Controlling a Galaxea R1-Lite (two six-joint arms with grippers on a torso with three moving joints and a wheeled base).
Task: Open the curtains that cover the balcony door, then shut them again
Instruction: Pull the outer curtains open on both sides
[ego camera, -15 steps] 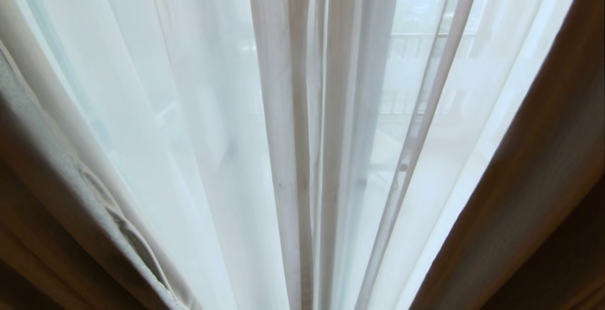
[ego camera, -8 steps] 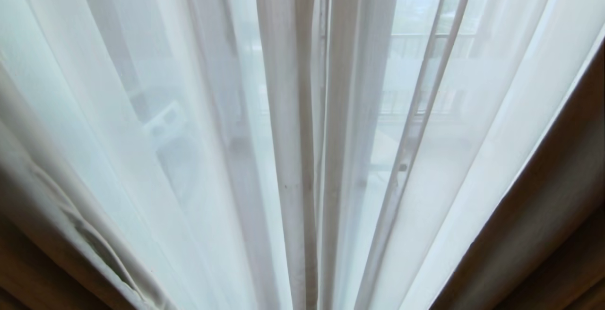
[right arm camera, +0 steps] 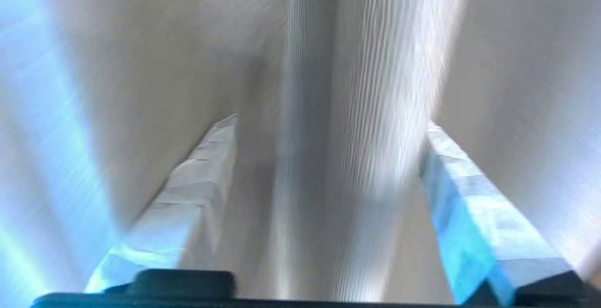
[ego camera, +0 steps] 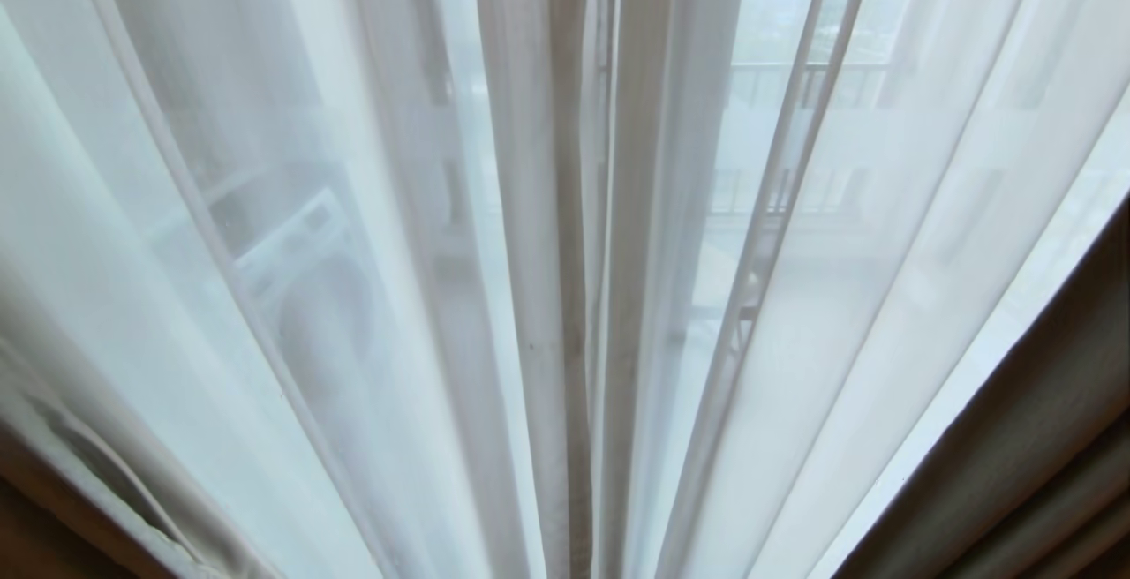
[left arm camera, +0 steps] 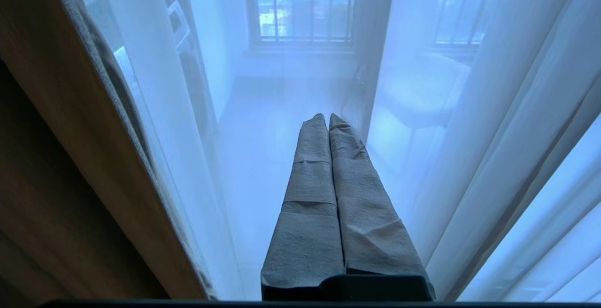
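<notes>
The right hand (right arm camera: 328, 125) was seen spread wide before a fold of the curtains (right arm camera: 375, 87); the left hand (left arm camera: 325, 119) was pressed together, holding nothing.

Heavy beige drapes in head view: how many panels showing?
2. One heavy beige drape at the lower left edge, one at the lower right; white sheer fills the space between. More may lie outside the frame.

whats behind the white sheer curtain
Through the sheer curtain a balcony shows faintly: a barred railing, a pale rounded chair, a dark door frame and a white appliance-like shape. The folds in the middle hide whatever is behind them.
</notes>
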